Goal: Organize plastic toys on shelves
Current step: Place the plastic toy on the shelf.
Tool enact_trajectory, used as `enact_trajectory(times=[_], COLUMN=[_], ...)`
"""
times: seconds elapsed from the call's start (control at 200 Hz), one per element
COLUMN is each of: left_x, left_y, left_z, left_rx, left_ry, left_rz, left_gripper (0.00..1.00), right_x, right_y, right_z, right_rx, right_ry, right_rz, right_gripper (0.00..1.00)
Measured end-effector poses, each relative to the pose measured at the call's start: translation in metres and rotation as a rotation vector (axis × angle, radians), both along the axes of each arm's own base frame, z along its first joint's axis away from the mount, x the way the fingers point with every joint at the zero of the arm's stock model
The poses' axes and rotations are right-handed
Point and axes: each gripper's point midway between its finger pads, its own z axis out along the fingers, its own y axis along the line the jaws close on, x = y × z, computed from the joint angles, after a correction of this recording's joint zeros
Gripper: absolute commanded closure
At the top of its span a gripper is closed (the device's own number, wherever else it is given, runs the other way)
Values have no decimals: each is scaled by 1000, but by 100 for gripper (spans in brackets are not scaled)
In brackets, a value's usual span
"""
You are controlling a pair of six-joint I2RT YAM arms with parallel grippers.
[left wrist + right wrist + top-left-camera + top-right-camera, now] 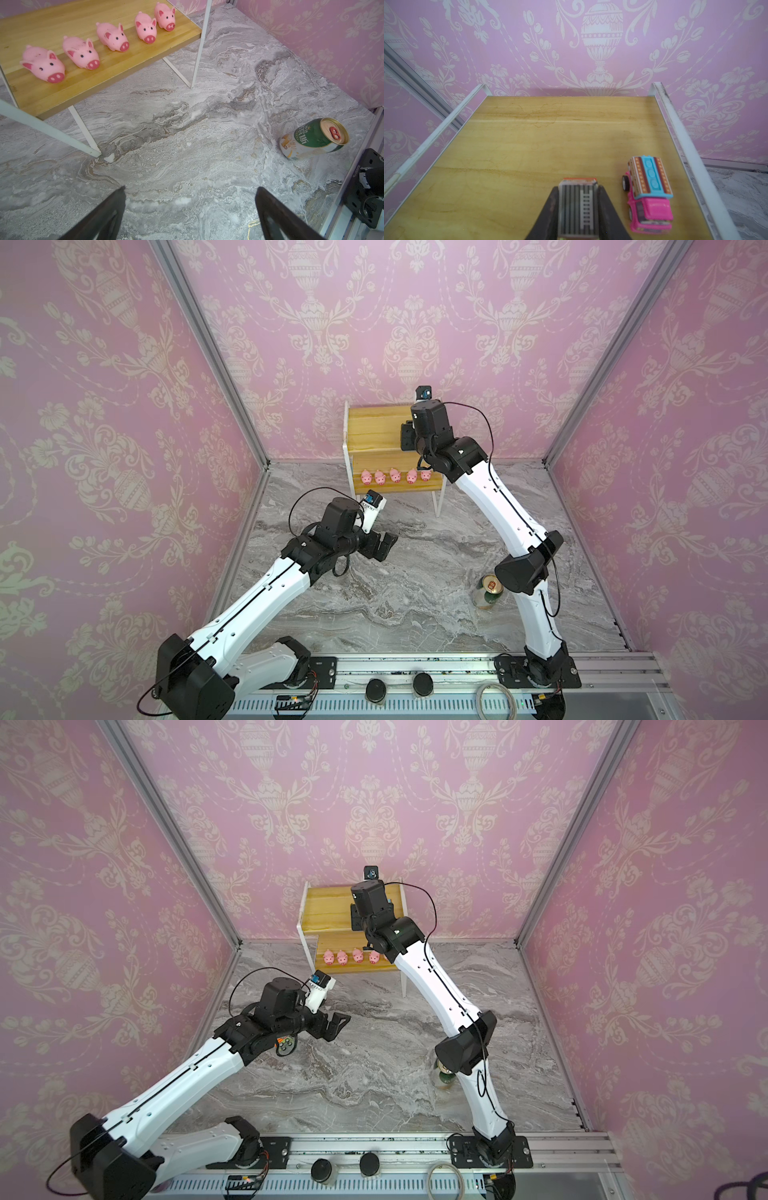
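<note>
My right gripper (578, 190) clamps a striped-roof orange toy truck (578, 207).
Long axis toward the wall (508, 62), parallel to the pink-blue truck (649, 195) beside.

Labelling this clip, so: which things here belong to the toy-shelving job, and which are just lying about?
Job: rack; five pink pigs, lower board; pink-blue truck, upper board; striped-top truck in the right hand; orange-green truck under the left arm.
Lying about: drink can.
</note>
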Motion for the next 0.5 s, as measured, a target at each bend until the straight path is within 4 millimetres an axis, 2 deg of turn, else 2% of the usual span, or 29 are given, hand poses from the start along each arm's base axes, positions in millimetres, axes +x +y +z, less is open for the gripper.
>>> enact_trajectory(times=[0.15,0.355,0.495], left_x=[-1,-1,-1], left_y=[0,-1,-1], left_z=[-1,-3,-3], left_rx=[-1,-1,0], left_ry=[3,7,7], left_rz=[-3,-6,-6], left_gripper=[1,1,1], right_x=[3,9,11], right_y=[-1,2,1], right_z=[4,-3,-3], right_rx=[10,6,9], right_ry=[-14,-9,-13], right_rz=[-5,-8,-11], right_gripper=[75,73,67])
